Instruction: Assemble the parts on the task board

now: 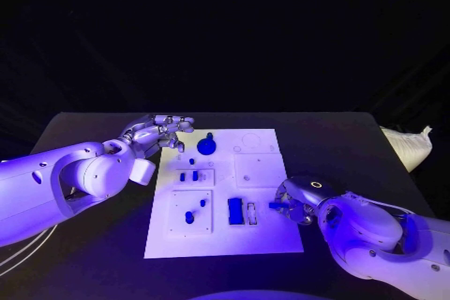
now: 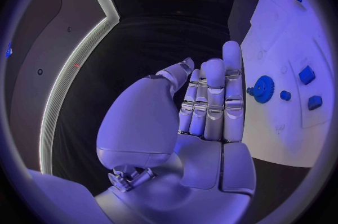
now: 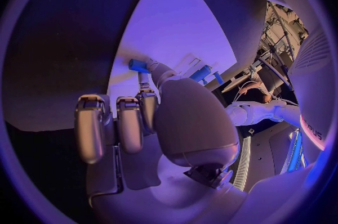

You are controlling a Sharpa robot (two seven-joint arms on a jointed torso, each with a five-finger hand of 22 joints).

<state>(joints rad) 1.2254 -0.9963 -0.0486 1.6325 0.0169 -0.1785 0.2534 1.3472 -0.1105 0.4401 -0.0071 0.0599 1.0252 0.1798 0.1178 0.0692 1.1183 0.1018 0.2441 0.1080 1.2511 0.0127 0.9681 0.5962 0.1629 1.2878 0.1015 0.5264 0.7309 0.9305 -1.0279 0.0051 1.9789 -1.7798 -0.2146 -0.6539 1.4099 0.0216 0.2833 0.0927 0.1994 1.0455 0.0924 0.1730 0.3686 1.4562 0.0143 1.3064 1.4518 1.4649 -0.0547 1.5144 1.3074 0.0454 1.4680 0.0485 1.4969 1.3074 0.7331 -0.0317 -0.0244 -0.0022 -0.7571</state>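
- The right silver many-fingered hand [image 1: 298,204] sits at the near right edge of the white flat task board [image 1: 267,238]. It pinches a small blue part [image 1: 275,205] between thumb and a fingertip, with the other fingers curled clear; this grip probably keeps the part's end free for insertion.
- Just beside it, a blue rectangular block [image 1: 235,211] stands in its recess, next to an open slot.
- Small blue pegs [image 1: 188,176] sit mid-board.
- A blue toothed gear [image 1: 206,145] lies at the far end.
- The left silver hand [image 1: 157,132] hovers over the far left corner, fingers straight, holding nothing, apparently on standby.
- The black counter [image 1: 93,248] carries the board.
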